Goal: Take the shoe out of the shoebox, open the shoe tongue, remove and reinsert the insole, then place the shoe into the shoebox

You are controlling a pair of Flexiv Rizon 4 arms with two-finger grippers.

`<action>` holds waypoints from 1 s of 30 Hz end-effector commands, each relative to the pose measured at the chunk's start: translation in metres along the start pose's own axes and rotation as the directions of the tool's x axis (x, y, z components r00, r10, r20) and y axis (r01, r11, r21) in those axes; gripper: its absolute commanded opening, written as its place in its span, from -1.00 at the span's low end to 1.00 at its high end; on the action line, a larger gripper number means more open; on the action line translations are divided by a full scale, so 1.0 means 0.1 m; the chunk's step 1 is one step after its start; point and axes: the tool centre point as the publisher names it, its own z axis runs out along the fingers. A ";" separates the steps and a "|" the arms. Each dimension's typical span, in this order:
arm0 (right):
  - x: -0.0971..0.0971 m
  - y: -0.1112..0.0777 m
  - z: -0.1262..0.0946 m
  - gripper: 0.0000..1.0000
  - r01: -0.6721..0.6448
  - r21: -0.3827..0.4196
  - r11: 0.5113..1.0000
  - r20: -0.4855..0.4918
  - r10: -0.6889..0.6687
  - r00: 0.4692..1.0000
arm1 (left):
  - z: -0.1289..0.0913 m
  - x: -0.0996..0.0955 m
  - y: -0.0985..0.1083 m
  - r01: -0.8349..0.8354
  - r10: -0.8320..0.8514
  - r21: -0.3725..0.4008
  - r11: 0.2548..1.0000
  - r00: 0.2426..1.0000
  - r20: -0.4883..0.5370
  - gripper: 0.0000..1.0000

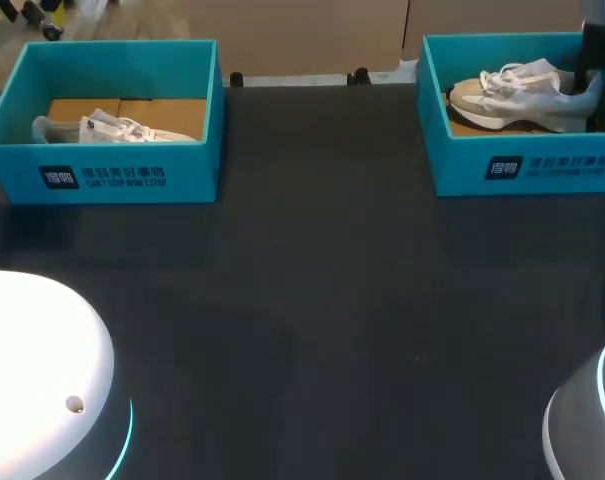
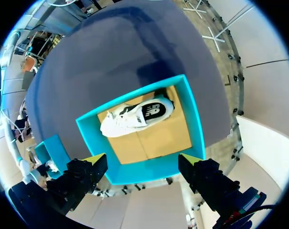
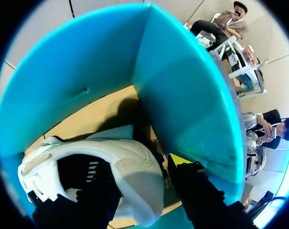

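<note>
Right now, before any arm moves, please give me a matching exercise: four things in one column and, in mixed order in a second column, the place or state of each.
Column 1
1. left pincer
2. right pincer
3. left shoe
4. right shoe

Column 2
A. upright on its sole
B. open, high above the left shoebox
C. upright in the left shoebox
D. down inside the right shoebox, at a heel

Pairs: 1-B, 2-D, 3-C, 4-A

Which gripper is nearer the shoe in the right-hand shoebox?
Right. The right gripper is down inside that shoebox at the heel of the shoe; the left gripper hangs open above the other shoebox.
</note>
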 end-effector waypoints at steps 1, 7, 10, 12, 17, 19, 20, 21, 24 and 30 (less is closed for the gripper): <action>0.02 0.08 0.11 -0.04 0.003 0.022 1.000 0.002 -0.003 1.000 | 0.00 0.00 -0.01 -0.001 0.001 -0.001 1.000 1.000 -0.003 1.00; 0.03 0.08 0.18 -0.10 0.009 0.035 0.999 0.006 -0.009 1.000 | 0.00 0.00 -0.01 -0.001 0.001 -0.001 1.000 1.000 -0.003 1.00; 0.02 0.07 0.19 -0.31 0.010 0.039 0.999 0.007 -0.010 1.000 | 0.00 0.00 -0.01 -0.001 0.001 -0.001 1.000 1.000 -0.003 1.00; 0.01 0.07 0.19 -0.47 0.010 0.041 0.999 0.010 -0.010 1.000 | 0.00 0.00 -0.01 -0.001 0.001 -0.001 1.000 1.000 -0.003 1.00; -0.02 0.04 0.15 -1.00 0.001 0.040 0.999 0.017 -0.002 1.000 | 0.00 0.00 -0.01 -0.001 0.001 -0.001 1.000 1.000 -0.003 1.00; -0.03 0.03 0.13 -1.00 -0.002 0.040 0.999 0.020 0.001 1.000 | 0.00 0.00 -0.01 -0.001 0.001 -0.001 1.000 1.000 -0.003 1.00; -0.04 0.03 0.11 -1.00 -0.003 0.040 0.999 0.021 0.002 1.000 | 0.00 0.00 -0.01 -0.001 0.001 -0.001 1.000 1.000 -0.003 1.00; -0.04 0.01 0.08 -1.00 -0.003 0.039 0.999 0.023 0.002 1.000 | 0.00 0.00 -0.01 -0.001 0.001 -0.001 1.000 1.000 -0.003 1.00; -0.06 -0.01 0.01 -1.00 -0.004 0.034 0.999 0.024 0.003 1.000 | 0.00 0.00 -0.01 -0.001 0.001 -0.001 1.000 1.000 -0.003 1.00; -0.10 -0.08 -0.18 -1.00 -0.018 0.038 0.999 0.023 0.017 1.000 | 0.00 0.00 -0.01 -0.001 0.001 -0.001 1.000 1.000 -0.003 1.00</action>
